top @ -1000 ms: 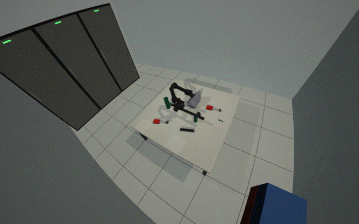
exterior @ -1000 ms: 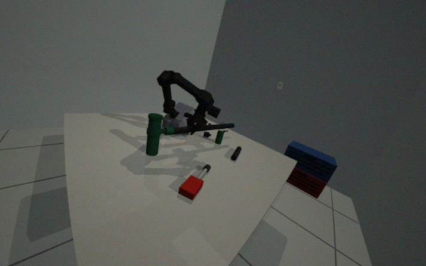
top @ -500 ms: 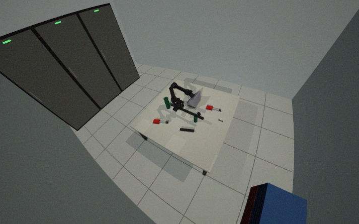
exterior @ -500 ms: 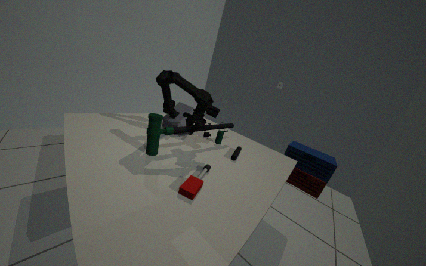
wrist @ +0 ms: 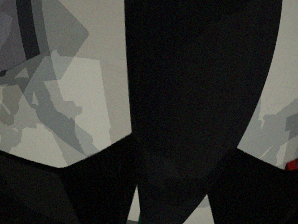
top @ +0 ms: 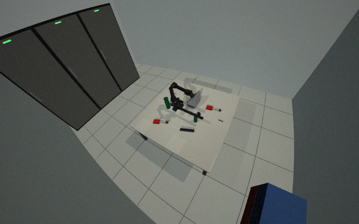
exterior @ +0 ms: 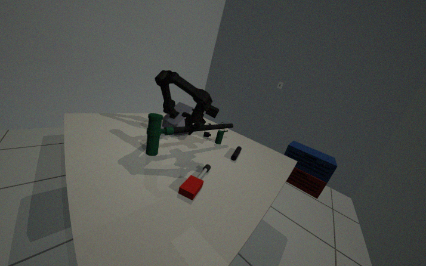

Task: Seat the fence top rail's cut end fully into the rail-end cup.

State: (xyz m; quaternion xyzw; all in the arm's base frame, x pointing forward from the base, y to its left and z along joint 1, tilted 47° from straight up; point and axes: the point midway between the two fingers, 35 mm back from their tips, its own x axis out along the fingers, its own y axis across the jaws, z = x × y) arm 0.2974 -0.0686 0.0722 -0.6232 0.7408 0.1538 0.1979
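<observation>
The big green post [exterior: 153, 140] [top: 166, 101] stands on the white table [exterior: 115, 204] [top: 203, 150]. A green rail-end cup [exterior: 167, 130] juts from its upper part, below the post cap [exterior: 155, 116]. The dark top rail [exterior: 207, 126] [top: 189, 112] [wrist: 193, 83] runs level from the cup, through the loop on the small green post [exterior: 219, 136] [top: 195, 119]. The rail's end meets the cup; I cannot tell how deep it sits. My gripper [exterior: 194, 127] [top: 178, 106] [wrist: 170, 137] is shut on the rail around its middle.
Two red blocks with handles [exterior: 191, 186] [top: 156, 121] [top: 209, 107] lie on the table, with a loose black cylinder [exterior: 235, 153] [top: 186, 129] and a small black part [exterior: 207, 133]. A grey wedge [top: 194, 100] stands behind the arm. A blue and red crate [exterior: 310, 168] sits on the floor.
</observation>
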